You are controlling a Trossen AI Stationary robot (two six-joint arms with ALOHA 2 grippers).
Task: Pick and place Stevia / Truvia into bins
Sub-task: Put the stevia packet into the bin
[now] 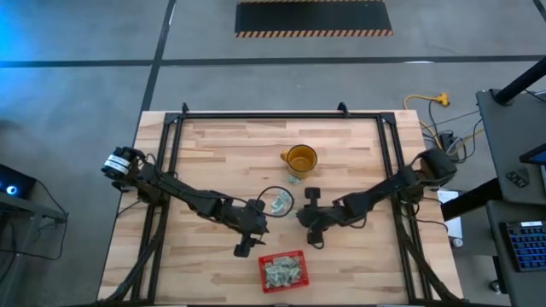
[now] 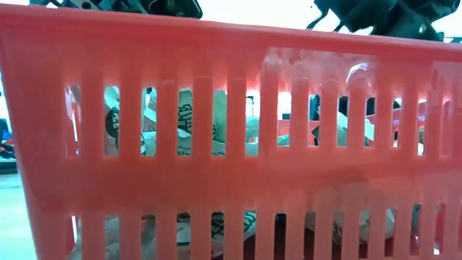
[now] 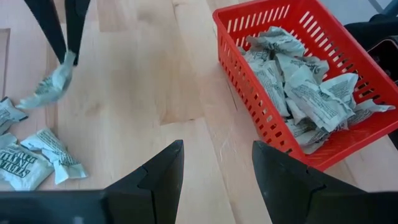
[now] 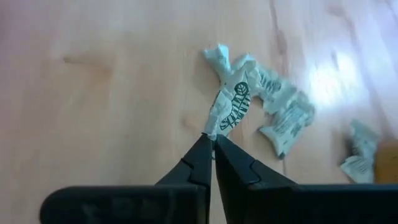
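The right gripper (image 4: 211,138) has its fingers (image 4: 194,163) pressed together on the corner of one crumpled Stevia packet (image 4: 230,107), which stands up from the fingertips with a green leaf print showing. Beside it on the wood lie a few more loose packets (image 4: 286,121), one of them off at the right edge of the right wrist frame. In the high view this gripper (image 1: 302,215) sits just right of centre, next to the small heap of packets (image 1: 279,202) in the middle of the worktop (image 1: 222,145).

The left gripper (image 3: 216,163) has its fingers (image 3: 163,168) spread apart with nothing between them, hovering over bare wood. In the high view it (image 1: 247,246) sits lower centre, just up and left of the red basket (image 1: 282,270). In the left wrist view the basket (image 3: 239,59) fills the upper right of the frame and holds a loose pile of crumpled pale green and white binned packets (image 3: 305,90). At the upper left of that same frame the other arm's thin dark fingers pinch a packet, and more packets lie flat on the wood at the left edge.

The low view is filled almost wholly by the slotted red wall of the basket (image 2: 231,166), with packets visible through the slots.

A translucent amber mug (image 1: 300,159) stands on the worktop above centre in the high view, with one packet just below it, apart from the basket.
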